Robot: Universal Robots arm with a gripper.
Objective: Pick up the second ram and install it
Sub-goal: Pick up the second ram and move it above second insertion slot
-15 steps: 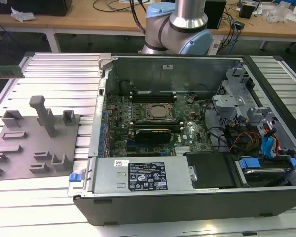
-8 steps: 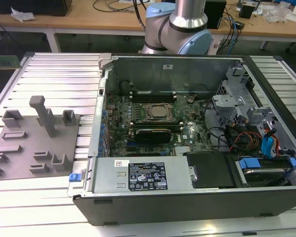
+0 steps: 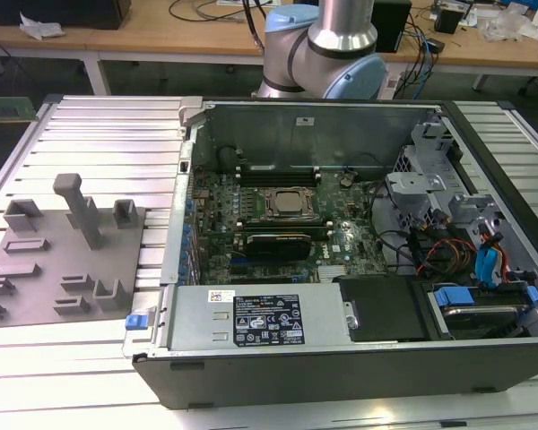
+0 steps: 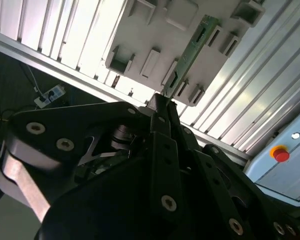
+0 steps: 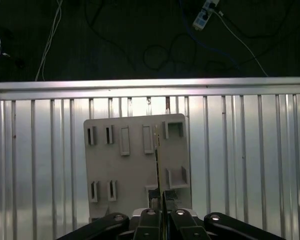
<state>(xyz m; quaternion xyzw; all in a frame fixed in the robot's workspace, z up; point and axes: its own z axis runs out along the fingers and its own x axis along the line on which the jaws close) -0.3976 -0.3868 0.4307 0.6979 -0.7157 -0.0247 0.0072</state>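
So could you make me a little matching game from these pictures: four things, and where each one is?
Things:
1. ram
2. grey plate
3. red button
4. power strip

Places:
a. lying on the dark floor
b. held in the gripper
c. flat on the ribbed table
d. on a pale box

Pairs: 1-b, 2-c, 3-d, 4-a.
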